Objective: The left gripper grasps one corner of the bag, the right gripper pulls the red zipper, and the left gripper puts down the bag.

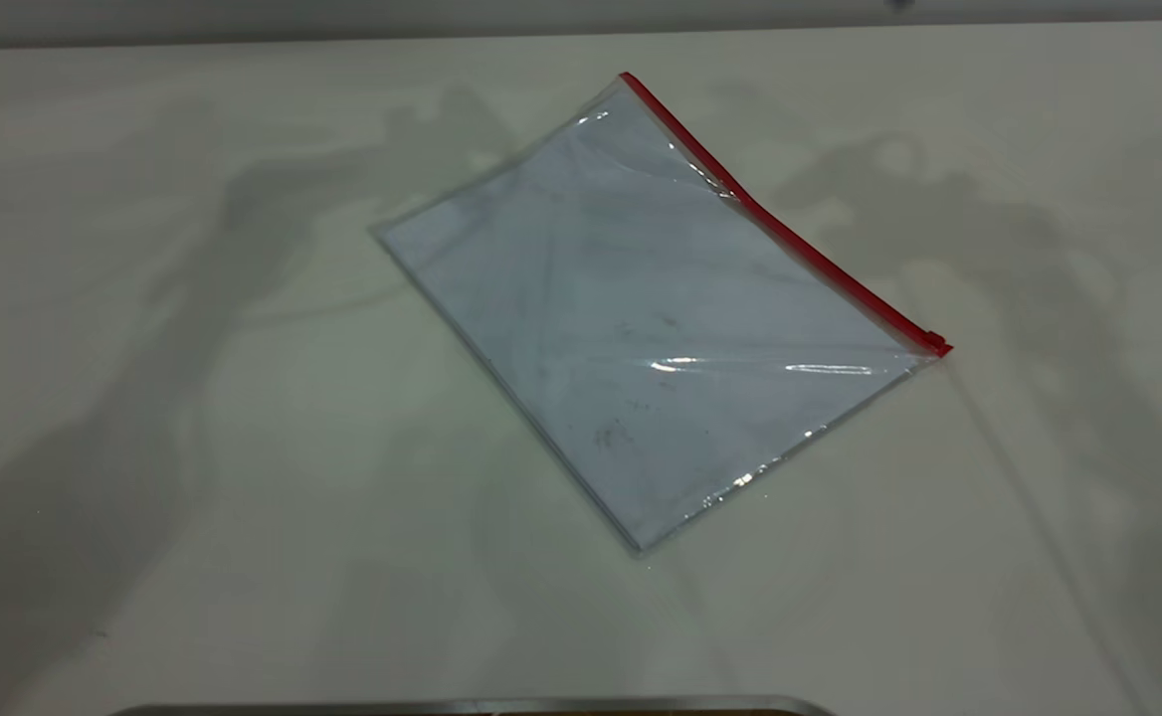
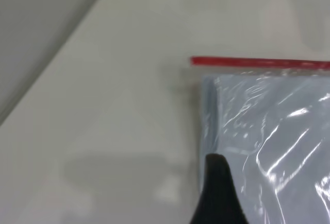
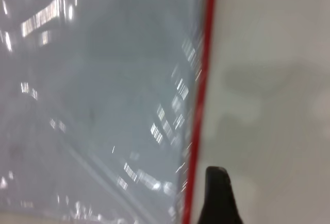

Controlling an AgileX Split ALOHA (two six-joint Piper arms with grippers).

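Note:
The bag (image 1: pixel 641 308) lies flat on the white table, turned at an angle. Its red zipper (image 1: pixel 780 227) runs along the far right long edge, with the slider tab (image 1: pixel 934 341) at the near right end. Neither gripper shows in the exterior view, only their shadows. In the left wrist view one black finger (image 2: pixel 219 193) of my left gripper (image 2: pixel 258 183) hovers over the bag's short side, near the corner of the bag (image 2: pixel 198 64) where the red strip ends. In the right wrist view one black finger (image 3: pixel 219 198) of my right gripper (image 3: pixel 242 193) is beside the red strip (image 3: pixel 201 95), over bare table. Both grippers hold nothing.
A thin metal edge (image 1: pixel 462 706) lies along the near side of the table. The table's far edge (image 1: pixel 342 40) runs behind the bag. Arm shadows fall left and right of the bag.

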